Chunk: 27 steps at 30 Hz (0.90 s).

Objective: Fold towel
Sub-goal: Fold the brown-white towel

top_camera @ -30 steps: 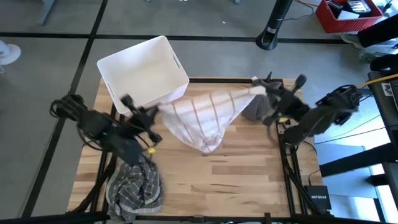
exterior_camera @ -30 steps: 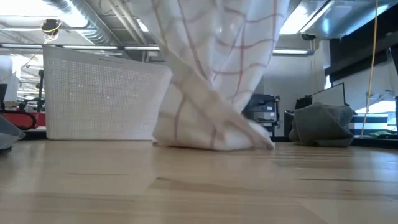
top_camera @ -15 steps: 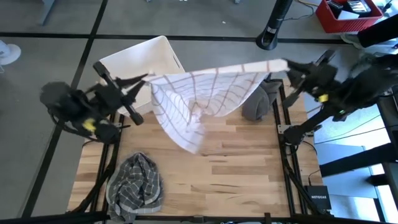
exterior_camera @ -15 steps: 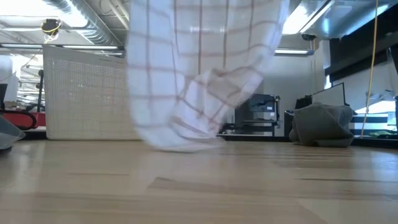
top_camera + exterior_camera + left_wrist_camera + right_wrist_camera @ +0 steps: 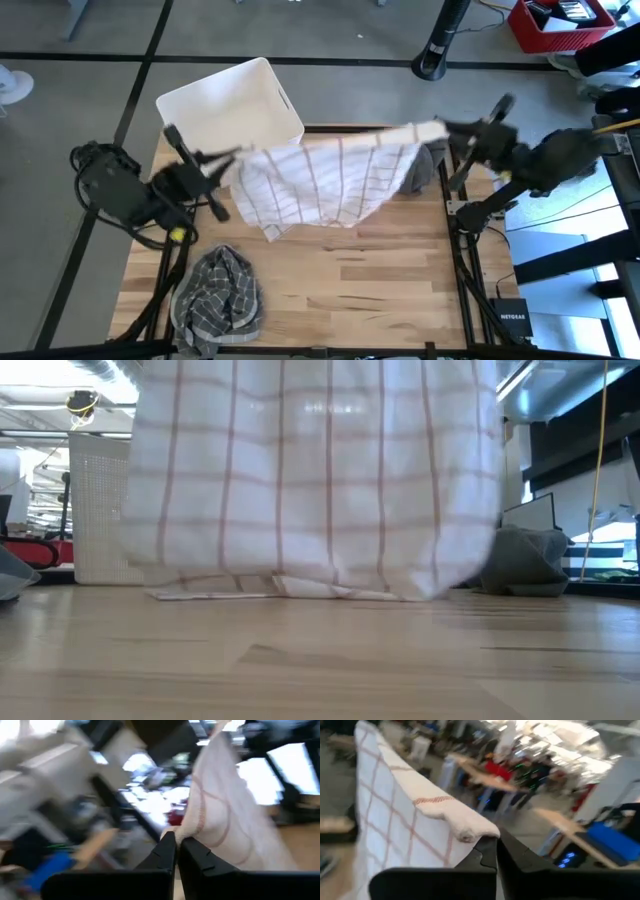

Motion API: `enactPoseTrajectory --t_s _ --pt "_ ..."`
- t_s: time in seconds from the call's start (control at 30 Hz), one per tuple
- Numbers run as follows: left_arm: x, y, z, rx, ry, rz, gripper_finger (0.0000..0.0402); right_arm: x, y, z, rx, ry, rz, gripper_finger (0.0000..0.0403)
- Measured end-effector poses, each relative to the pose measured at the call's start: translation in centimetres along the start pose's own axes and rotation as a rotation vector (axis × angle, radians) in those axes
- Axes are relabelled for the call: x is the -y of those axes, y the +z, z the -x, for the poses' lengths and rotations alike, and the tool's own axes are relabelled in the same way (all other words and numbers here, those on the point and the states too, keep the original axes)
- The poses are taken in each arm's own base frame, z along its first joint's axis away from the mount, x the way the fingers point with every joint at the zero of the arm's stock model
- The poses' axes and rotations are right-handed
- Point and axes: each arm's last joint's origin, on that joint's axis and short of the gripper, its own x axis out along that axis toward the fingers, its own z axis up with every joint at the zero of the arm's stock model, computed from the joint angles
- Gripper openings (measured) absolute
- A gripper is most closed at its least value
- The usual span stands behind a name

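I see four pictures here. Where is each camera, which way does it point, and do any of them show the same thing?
High view: above the table, looking straight down; both arms show, stretching the towel between left gripper and right gripper.
Low view: at tabletop height, looking level across; the hanging towel fills it, no arm visible.
Left wrist view: on the left arm, past its shut fingers pinching a towel corner.
Right wrist view: on the right arm, past its fingers holding the other corner.
Shared: all four show the towel; high and low views also share the white basket.

Towel stretched between both arms, basket behind, crumpled cloth front-left.
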Motion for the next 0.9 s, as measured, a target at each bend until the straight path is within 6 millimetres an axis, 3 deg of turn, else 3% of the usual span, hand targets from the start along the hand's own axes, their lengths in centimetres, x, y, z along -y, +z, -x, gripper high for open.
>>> enactPoseTrajectory --t_s 0.17,0.33,0.47,0.6,0.73,0.9 --pt "3.5 -3.9 -0.6 -0.192 -0.254 0.099 0.0002 -4.0 -4.0 -1.4 -0.172 0.056 0.088 0.0003" --pt "8.5 -8.4 -1.5 -0.435 -0.295 0.109 0.0002 -8.1 -9.0 -2.8 -0.299 0.058 0.149 0.0002" --pt "13.0 -12.1 -2.4 -0.561 -0.291 0.088 0.0002 -11.6 -14.8 -4.0 -0.39 0.034 0.217 0.0002" --pt "17.2 -15.7 -3.5 -0.638 -0.291 0.086 0.0003 -14.5 -20.9 -4.8 -0.408 -0.011 0.15 0.0001" --pt "21.1 -18.4 -4.8 -0.682 -0.347 0.093 0.0003 -17.0 -26.0 -5.4 -0.4 0.059 0.033 0.0001" --pt "25.0 -20.7 -6.4 -0.738 -0.447 0.068 0.0003 -18.3 -29.9 -5.6 -0.415 0.122 0.011 0.0001"
